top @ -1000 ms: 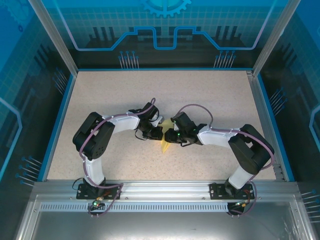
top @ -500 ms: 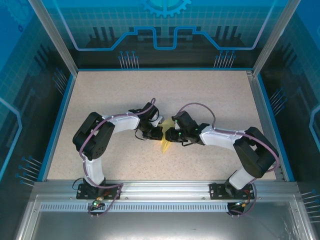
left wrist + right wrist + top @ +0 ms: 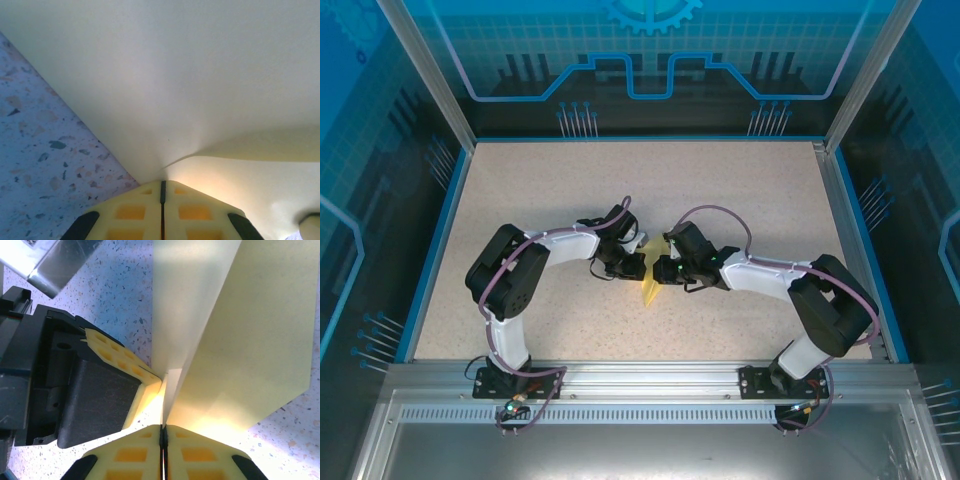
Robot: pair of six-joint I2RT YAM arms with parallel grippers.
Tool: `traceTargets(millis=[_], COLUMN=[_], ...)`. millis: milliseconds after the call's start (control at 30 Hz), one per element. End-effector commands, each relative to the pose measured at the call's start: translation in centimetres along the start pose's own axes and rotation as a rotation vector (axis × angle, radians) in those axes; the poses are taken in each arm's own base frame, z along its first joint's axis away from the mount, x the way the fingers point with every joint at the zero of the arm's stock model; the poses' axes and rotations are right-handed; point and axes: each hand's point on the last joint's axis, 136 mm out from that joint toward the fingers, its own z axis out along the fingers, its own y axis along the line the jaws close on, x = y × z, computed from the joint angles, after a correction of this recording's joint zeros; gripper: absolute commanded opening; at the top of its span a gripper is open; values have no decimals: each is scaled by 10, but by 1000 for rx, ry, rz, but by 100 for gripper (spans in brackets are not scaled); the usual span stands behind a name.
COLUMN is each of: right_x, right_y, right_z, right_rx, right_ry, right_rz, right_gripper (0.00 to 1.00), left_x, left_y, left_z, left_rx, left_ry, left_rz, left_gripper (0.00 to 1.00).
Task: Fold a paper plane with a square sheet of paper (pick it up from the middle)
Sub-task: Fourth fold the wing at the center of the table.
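Two grippers meet near the middle of the surface (image 3: 520,190), each pinching the folded yellow square sheet of paper (image 3: 650,291). The left gripper (image 3: 161,184) is clamped on one flap. The right gripper (image 3: 163,429) is clamped on the crease just beside it. The paper's point faces the near edge.

The left arm (image 3: 510,275) and the right arm (image 3: 825,300) look alike: smooth white shells between bulky black joint housings, with a thin purple cable (image 3: 715,214) looping along each. The black base plates (image 3: 515,378) have red and green wiring. Up close, the right gripper (image 3: 162,429) has pale yellow fingers (image 3: 132,455) moulded with square recesses. The left gripper (image 3: 158,383) has the same on a matt black block.
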Motion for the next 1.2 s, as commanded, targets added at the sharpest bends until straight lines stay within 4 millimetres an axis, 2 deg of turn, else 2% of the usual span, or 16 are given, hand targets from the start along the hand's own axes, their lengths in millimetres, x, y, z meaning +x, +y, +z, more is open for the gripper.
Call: traceTargets(millis=[0,433,900,1167], right_x=[-5,-8,-5,-5], right_y=[6,14,12,12], right_z=[2,13,26,20], right_rx=[-25,-60,-56,-47], right_ry=[2,8,41,39], right_rz=[-8,5,6,-3], right_gripper=[9,8,9,11], left_x=[25,28,27,27], left_y=[32,32,32,34], left_z=[14,15,14,15], left_rx=[-97,-91,-57,-47], left_ry=[95,98,87,86], left_rz=[-31,-37,-54,-62], left_gripper=[7,7,7,7])
